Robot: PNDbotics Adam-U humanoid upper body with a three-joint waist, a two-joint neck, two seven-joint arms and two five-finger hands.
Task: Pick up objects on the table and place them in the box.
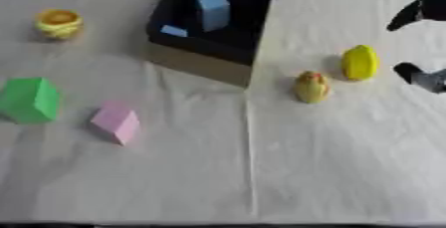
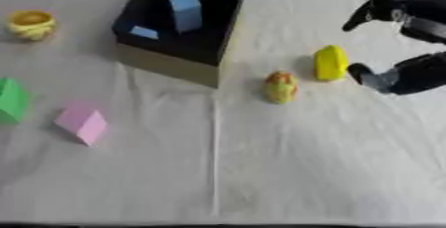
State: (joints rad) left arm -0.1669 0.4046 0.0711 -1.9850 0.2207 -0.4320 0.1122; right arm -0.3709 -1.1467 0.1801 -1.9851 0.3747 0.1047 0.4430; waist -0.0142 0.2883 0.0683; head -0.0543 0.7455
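A black box (image 1: 178,8) with tan sides stands at the top centre; a light blue block (image 1: 212,8) and a smaller blue piece (image 1: 173,31) lie inside it. A yellow block (image 2: 330,63) stands right of centre, with a small yellow-orange figure (image 2: 280,87) just left of it. My right hand (image 2: 409,70) is at the right edge, its fingers (image 2: 376,9) and thumb (image 2: 366,76) spread apart beside the yellow block, holding nothing. A pink block (image 1: 117,122), a green block (image 1: 30,99) and a yellow-orange cup-like thing (image 1: 58,23) sit on the left. The left hand does not show.
A pale cloth (image 1: 261,172) with a crease down its middle covers the table. The table's front edge runs along the bottom of the views.
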